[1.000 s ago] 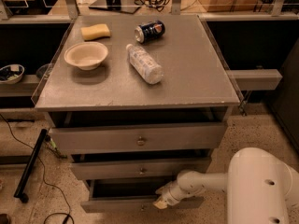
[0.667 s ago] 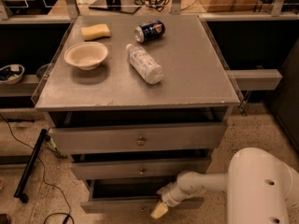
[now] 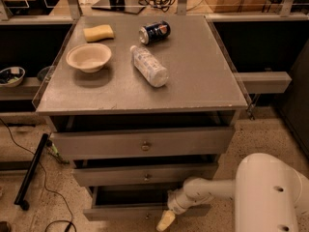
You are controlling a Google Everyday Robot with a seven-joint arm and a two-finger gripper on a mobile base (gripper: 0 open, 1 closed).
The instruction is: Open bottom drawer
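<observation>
The gripper (image 3: 166, 220) sits low at the front of the cabinet, right up against the face of the bottom drawer (image 3: 120, 211) a little right of its middle, with its pale tip hanging just below the drawer's lower edge; whether it is open or closed cannot be told from this angle. The white arm (image 3: 207, 189) reaches in from the right, from the robot's rounded body (image 3: 270, 192) at the lower right corner. The bottom drawer is the lowest and narrowest of three grey fronts and stands out from the cabinet, with a dark gap showing behind and above its front. Above it are the middle drawer (image 3: 111, 175) and the wide top drawer (image 3: 96, 144), both also standing out a little. On the cabinet top (image 3: 203, 76) lie a bowl (image 3: 89, 57), a yellow sponge (image 3: 99, 33), a can (image 3: 154, 32) on its side and a plastic bottle (image 3: 149, 65) on its side. The speckled floor (image 3: 270, 134) lies open in front; a black pole (image 3: 31, 170) and a cable (image 3: 46, 192) lie to the left.
</observation>
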